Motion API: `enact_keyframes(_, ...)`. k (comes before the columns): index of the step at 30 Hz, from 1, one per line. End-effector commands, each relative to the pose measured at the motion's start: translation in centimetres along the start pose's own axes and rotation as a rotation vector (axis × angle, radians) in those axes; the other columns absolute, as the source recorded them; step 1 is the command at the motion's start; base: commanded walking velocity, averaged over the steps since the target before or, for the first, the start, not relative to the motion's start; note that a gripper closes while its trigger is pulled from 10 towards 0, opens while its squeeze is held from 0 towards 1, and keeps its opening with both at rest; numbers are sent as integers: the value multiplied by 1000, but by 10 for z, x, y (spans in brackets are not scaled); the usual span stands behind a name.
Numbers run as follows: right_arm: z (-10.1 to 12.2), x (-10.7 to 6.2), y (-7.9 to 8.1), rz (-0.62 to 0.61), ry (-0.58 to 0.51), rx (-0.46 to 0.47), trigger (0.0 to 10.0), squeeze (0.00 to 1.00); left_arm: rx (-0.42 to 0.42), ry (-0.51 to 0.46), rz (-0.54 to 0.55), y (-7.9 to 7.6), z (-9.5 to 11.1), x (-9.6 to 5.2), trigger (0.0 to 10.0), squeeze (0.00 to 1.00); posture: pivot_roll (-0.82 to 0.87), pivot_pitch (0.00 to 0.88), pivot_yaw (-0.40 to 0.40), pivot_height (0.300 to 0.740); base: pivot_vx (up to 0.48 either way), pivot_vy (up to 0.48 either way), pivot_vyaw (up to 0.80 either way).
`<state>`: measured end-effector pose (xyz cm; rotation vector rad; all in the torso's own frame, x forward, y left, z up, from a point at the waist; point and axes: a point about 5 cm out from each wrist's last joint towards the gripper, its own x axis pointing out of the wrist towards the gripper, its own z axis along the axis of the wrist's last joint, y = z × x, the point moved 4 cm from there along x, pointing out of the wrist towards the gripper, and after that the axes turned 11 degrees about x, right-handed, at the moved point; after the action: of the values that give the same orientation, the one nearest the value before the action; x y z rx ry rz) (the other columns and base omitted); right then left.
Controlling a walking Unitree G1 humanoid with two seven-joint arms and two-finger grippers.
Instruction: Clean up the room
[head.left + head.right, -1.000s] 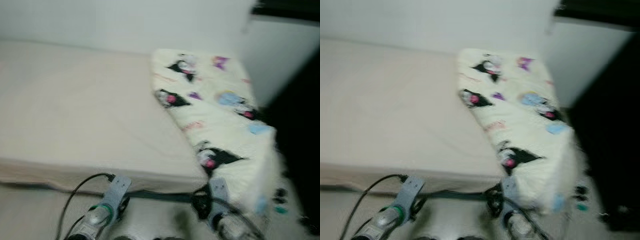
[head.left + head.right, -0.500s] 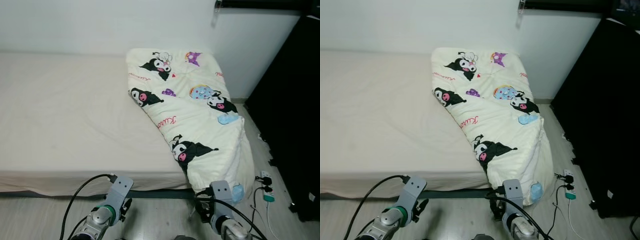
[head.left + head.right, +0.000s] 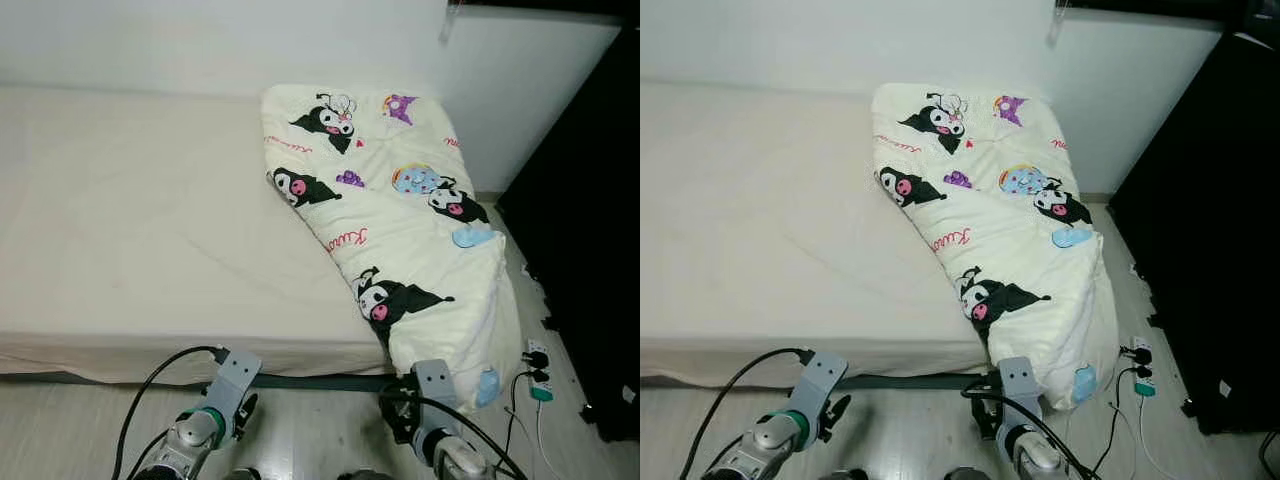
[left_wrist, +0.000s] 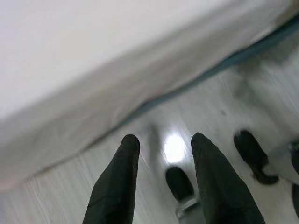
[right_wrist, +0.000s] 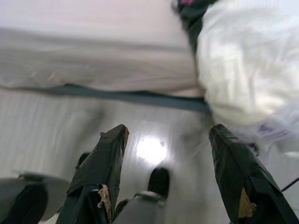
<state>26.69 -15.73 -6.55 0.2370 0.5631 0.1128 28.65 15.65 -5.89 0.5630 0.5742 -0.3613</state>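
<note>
Bed [image 3: 130, 220] looks bare and the cartoon quilt [image 3: 400, 230] slumps off its corner unfolded, so basically nothing's tidied yet, with left gripper [image 4: 163, 154] and right gripper [image 5: 168, 140] both spread open, empty, low over the floor [image 3: 320, 425].

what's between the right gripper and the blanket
Only bare pale floor: in the right wrist view the open right gripper hangs over it, the blanket drooping off the bed just ahead.

white wall [image 3: 200, 40], pale wood floor [image 3: 320, 440], black wardrobe [image 3: 600, 250], beige mattress [image 3: 130, 230]
</note>
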Motion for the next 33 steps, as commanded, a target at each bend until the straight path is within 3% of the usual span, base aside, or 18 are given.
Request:
enact_keyframes(1, 13, 0, -7, -23, -65, 1, 10000, 0, 10, -63, 16, 5, 12, 1, 10000, 0, 36, 61, 14, 740, 0, 0, 0)
enact_keyframes(2, 53, 1, -15, -55, -232, 3, 10000, 0, 38, -224, 81, 23, 46, 0, 10000, 0, 29, 70, 10, 740, 0, 0, 0)
enact_keyframes(4, 64, 1, -17, -64, -282, 3, 10000, 0, 50, -273, 97, 27, 57, -1, 10000, 0, 29, 70, 10, 740, 0, 0, 0)
enact_keyframes(8, 104, -1, -20, -87, -439, 77, 10000, 0, 192, -470, 119, 31, 101, -12, 10000, 0, 24, 82, 4, 740, 0, 0, 0)
enact_keyframes(11, 131, -4, -10, -71, -535, 87, 10000, 0, 162, -563, 108, 30, 126, -22, 10000, 0, 21, 91, 5, 740, 0, 0, 0)
enact_keyframes(14, 140, -6, 4, -5, -577, 99, 10000, 0, 126, -548, 103, 28, 123, -23, 10000, 0, 22, 95, 4, 740, 0, 0, 0)
enact_keyframes(19, 127, -2, 0, -19, -534, 207, 10000, 0, 105, -516, 96, 23, 109, -25, 10000, 0, 26, 100, -2, 740, 0, 0, 0)
enact_keyframes(24, 116, -5, -4, -43, -500, 166, 10000, 0, 85, -497, 105, 23, 103, -30, 10000, 0, 27, 103, -6, 740, 0, 0, 0)
enact_keyframes(33, 120, -6, 0, -13, -494, 136, 10000, 0, 78, -480, 96, 21, 107, -30, 10000, 0, 21, 96, -6, 740, 0, 0, 0)
